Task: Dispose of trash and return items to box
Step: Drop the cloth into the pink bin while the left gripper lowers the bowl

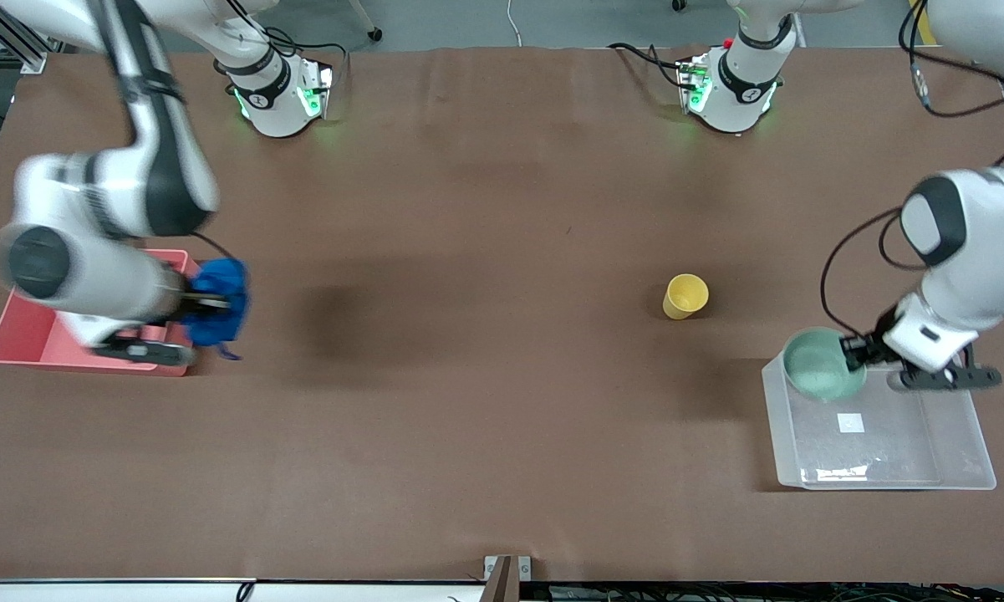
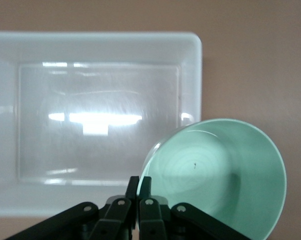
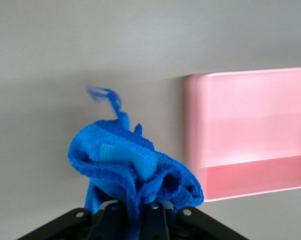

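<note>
Right now both arms are busy at their own ends of the table [image 1: 485, 401]. The right gripper [image 1: 209, 303] is clamped tight on the blue wad [image 1: 217, 303], holding it in the air just beside the pink bin [image 1: 25, 343], over the bin's edge toward the table's middle. In the right wrist view the wad [image 3: 133, 167] bunches up out of the pinched fingers [image 3: 153, 212], a thin strand curling off its top, with the pink bin [image 3: 250, 130] alongside and apart from it.

The left gripper [image 1: 851, 351] has its fingers closed on the rim of the green bowl [image 1: 821, 364], which it holds tilted over the corner of the clear box [image 1: 965, 468] farthest from the front camera, on the side toward the table's middle. From the left wrist the bowl [image 2: 225, 175] overlaps that corner of the box [image 2: 190, 45], and the fingers [image 2: 139, 187] sit nearly together on the rim. The box's white label [image 1: 850, 423] shows through its bottom.

The yellow cup [image 1: 685, 297] stands on the table by itself, well apart from the box, toward the middle and farther from the front camera.
</note>
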Controlling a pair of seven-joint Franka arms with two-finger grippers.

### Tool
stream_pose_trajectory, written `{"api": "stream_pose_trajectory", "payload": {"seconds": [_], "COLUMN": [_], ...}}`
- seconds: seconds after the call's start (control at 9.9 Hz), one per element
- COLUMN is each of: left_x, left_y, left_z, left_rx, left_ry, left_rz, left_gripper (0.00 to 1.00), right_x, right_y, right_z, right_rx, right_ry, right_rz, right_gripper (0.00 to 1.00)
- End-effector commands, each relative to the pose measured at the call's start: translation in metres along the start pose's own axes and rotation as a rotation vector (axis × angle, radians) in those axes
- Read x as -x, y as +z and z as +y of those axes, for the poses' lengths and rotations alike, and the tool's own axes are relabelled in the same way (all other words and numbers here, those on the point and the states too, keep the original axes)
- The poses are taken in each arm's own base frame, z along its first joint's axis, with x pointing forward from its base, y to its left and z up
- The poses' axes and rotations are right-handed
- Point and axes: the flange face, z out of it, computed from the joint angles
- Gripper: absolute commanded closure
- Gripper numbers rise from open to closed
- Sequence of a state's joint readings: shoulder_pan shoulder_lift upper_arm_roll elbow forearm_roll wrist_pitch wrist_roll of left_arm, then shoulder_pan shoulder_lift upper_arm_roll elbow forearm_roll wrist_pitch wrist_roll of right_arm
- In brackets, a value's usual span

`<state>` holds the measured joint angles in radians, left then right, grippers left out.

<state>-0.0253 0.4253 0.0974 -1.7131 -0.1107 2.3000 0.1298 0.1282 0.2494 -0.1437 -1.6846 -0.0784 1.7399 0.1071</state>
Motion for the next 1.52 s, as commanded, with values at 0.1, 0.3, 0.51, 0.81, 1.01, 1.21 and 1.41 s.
{"api": "stream_pose_trajectory", "payload": {"seconds": [0.1,0.3,0.51,0.81,1.01,1.21,1.41], "left_x": [-0.018,-0.021,-0.015,-0.016,-0.015,0.013,0.051], "left_y": [0.093,0.138,0.169,0.140,0.070,0.014,-0.012], "left_z": [-0.061,-0.077,-0.082,-0.086,-0.075,-0.045,0.015], "left_rx": [0.071,0.053,0.021,-0.001,0.027,0.076,0.080], "left_ry": [0.015,0.016,0.015,0.063,0.063,0.078,0.065], "left_rz": [-0.046,-0.068,-0.048,-0.027,0.009,0.027,-0.010], "left_gripper": [0.99,0.99,0.97,0.05,0.00,0.00,0.00], "right_x": [0.004,0.020,0.033,0.033,0.037,0.031,0.022], "right_y": [0.055,0.126,0.197,0.260,0.267,0.263,0.210], "right_z": [0.154,0.207,0.214,0.217,0.210,0.199,0.198], "right_rx": [0.012,0.000,0.002,0.000,-0.020,-0.073,-0.073], "right_ry": [-0.083,-0.109,-0.108,-0.088,-0.073,-0.025,-0.033], "right_rz": [-0.010,0.058,0.128,0.169,0.160,0.173,0.204], "right_gripper": [0.99,0.99,0.98,0.87,0.79,0.00,0.00]}}
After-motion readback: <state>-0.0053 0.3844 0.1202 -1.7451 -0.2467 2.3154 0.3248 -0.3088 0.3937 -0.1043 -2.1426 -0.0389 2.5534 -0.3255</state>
